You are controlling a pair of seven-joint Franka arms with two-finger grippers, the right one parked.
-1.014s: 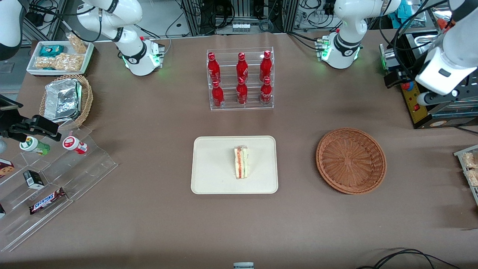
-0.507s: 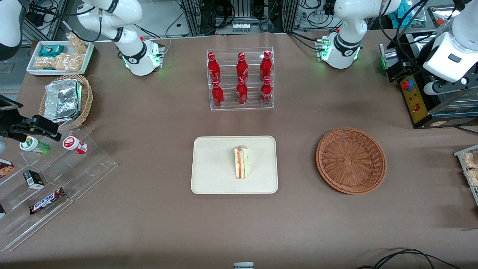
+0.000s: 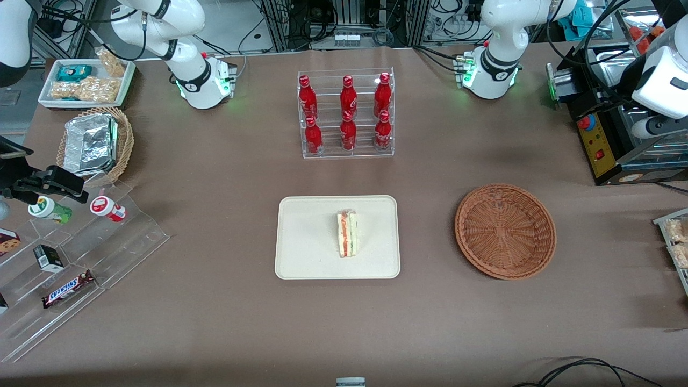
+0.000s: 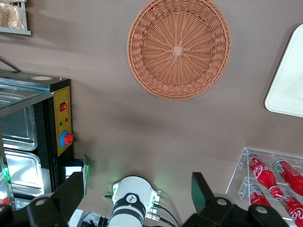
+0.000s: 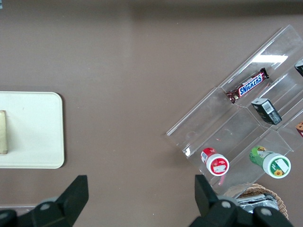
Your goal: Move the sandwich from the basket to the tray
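Near oven, jaws spread

- Round reddish-brown woven wicker basket (image 3: 505,231): spoke-and-ring weave.
- Flat rectangular cream tray (image 3: 306,242): plain.
- Triangular white-bread sandwich (image 3: 347,233): orange-red and green layers.
- Brown cloth-covered surface (image 3: 226,322): plain.
- Open black gripper (image 4: 135,198).
- Six glossy red bottles (image 3: 346,113), white lettering.

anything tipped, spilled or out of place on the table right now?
Nothing stands out. The sandwich rests on the tray, the basket sits flat and holds nothing, and the red bottles stand upright in their rack. The gripper, open, hangs high above the working arm's end of the table.
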